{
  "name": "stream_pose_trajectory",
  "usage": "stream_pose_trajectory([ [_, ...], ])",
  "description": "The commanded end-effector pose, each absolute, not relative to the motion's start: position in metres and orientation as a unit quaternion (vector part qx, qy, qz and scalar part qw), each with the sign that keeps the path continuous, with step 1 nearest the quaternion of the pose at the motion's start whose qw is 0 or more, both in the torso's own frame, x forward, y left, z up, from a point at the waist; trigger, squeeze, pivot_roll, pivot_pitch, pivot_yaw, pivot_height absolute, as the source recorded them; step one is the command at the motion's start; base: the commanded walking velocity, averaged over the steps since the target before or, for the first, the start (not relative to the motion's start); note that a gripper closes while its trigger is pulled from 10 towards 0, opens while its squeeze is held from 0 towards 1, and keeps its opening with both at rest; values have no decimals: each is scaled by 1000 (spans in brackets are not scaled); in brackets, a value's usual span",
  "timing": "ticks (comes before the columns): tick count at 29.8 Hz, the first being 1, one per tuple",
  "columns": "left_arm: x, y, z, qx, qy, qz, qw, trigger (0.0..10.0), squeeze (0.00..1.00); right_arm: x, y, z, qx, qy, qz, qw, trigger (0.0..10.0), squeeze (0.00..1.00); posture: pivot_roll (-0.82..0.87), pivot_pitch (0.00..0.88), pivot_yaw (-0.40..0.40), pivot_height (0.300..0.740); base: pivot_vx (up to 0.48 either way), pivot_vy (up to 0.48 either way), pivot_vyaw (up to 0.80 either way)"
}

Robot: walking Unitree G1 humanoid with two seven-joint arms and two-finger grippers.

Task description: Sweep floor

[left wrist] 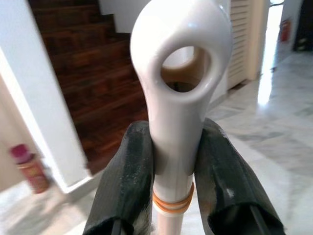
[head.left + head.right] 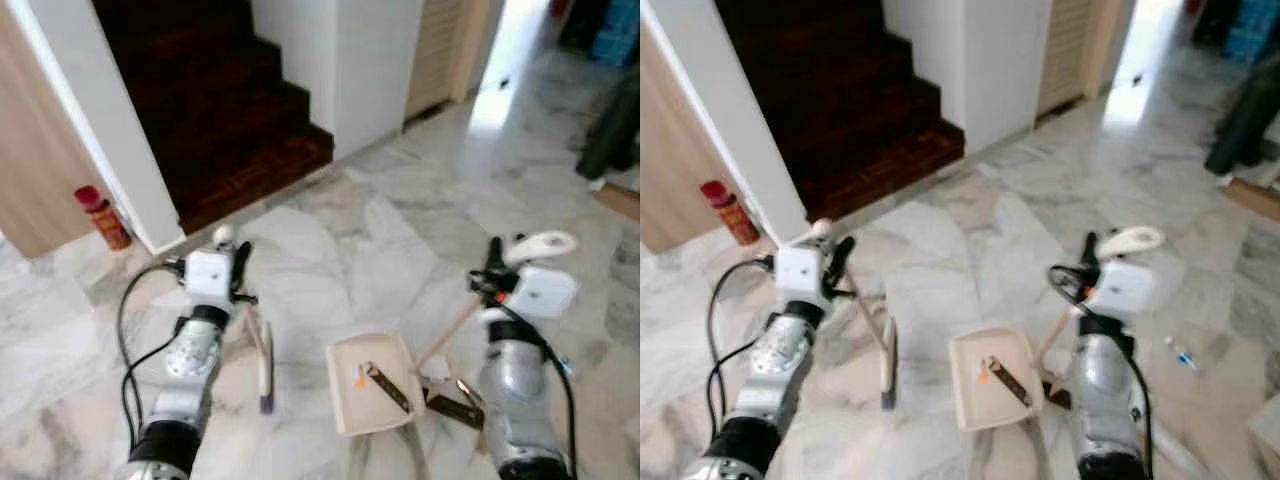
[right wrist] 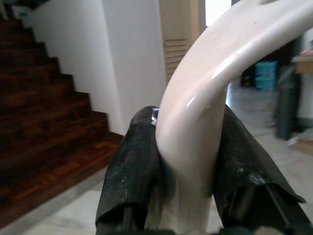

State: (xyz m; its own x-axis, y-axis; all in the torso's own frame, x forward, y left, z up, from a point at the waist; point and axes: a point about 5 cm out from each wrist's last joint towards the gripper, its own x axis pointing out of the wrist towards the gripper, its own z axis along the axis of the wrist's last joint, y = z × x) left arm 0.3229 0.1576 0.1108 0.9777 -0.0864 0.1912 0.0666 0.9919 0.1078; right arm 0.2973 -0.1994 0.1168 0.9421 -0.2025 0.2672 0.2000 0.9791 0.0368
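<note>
While both arms stand raised over marble floor [image 2: 400,230]:
Left gripper [image 1: 171,166]: fingers pinching broom [image 2: 262,360] handle.
Right gripper [image 3: 188,166]: pinching dustpan [image 2: 365,385] handle.
Dustpan: floor, 3 o'clock of broom, holding debris [image 2: 385,385].
Stairs [image 2: 220,110]: 11 o'clock.

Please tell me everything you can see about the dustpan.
The dustpan is cream, plastic by its look, a shallow square tray lying on the marble floor. A long pale handle rises to a curved white grip, clamped by the right gripper. Inside lie a dark strip and a small orange scrap.
</note>
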Motion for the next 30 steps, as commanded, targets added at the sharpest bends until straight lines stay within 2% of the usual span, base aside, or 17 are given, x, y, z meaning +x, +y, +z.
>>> stream_pose_trajectory([
  [1,326,154,124,59,-124,-44,990,10000,0,299,-204,131,14,-166,-110,980,10000,0,-110,0,48,740,0,0,800],
  [30,319,152,121,55,-120,-48,990,10000,0,296,-202,129,18,-162,-101,981,10000,0,-103,0,42,740,0,0,800],
])
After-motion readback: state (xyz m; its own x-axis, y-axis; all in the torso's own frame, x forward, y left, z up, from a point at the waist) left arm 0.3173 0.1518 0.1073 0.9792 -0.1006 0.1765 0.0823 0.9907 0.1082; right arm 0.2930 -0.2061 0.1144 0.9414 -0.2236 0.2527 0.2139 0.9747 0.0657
